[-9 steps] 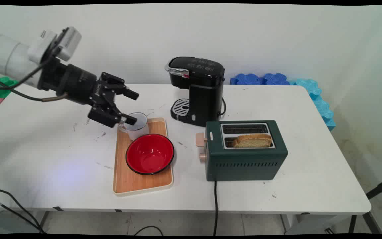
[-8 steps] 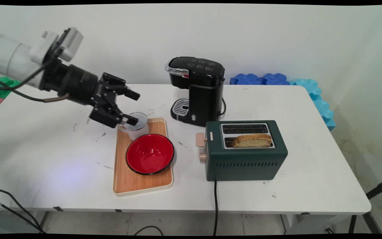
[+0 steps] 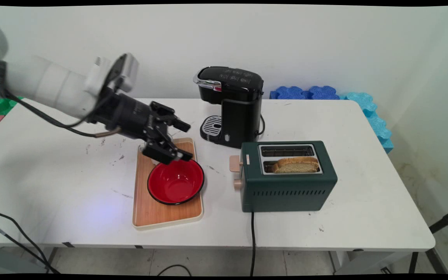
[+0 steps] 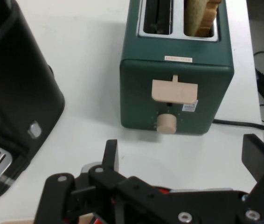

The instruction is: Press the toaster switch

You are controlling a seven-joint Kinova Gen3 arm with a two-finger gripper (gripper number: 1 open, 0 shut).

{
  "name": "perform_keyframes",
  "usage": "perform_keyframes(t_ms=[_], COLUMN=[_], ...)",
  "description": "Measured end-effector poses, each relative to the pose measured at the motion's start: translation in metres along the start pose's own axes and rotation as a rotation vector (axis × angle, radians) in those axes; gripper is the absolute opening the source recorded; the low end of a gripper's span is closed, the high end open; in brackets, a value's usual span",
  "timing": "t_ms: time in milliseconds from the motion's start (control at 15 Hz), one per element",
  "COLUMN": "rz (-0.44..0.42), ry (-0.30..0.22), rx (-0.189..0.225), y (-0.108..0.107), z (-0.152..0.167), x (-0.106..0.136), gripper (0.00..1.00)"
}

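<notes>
A black gripper is held with its fingers spread wide, nothing between them, low over the far end of a wooden tray, just above the rim of a red bowl. A green toaster with bread in its near slot is faced; a black coffee maker stands behind.

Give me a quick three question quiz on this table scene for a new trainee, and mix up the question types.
1. True or false: in the main view, the slice of bread sits in the toaster slot nearer the camera.
2. The red bowl rests on: A the wooden tray, B the floor, C the toaster.
3. Fill in: the gripper is ____ (open or shut).
Key: 1 true; 2 A; 3 open.
</notes>
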Motion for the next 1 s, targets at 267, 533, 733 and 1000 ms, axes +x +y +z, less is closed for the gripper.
perform_keyframes(t_ms=[267,533,733,1000], rz=[-0.006,-0.009,-0.015,-0.014], ry=[0.002,0.004,0.0,-0.004], rx=[0.014,0.015,0.003,-0.012], y=[-0.003,-0.007,-0.006,-0.004], z=[0.031,0.048,0.055,0.06], x=[0.011,0.017,0.018,0.019], gripper=[0.0,0.0,0.0,0.0])
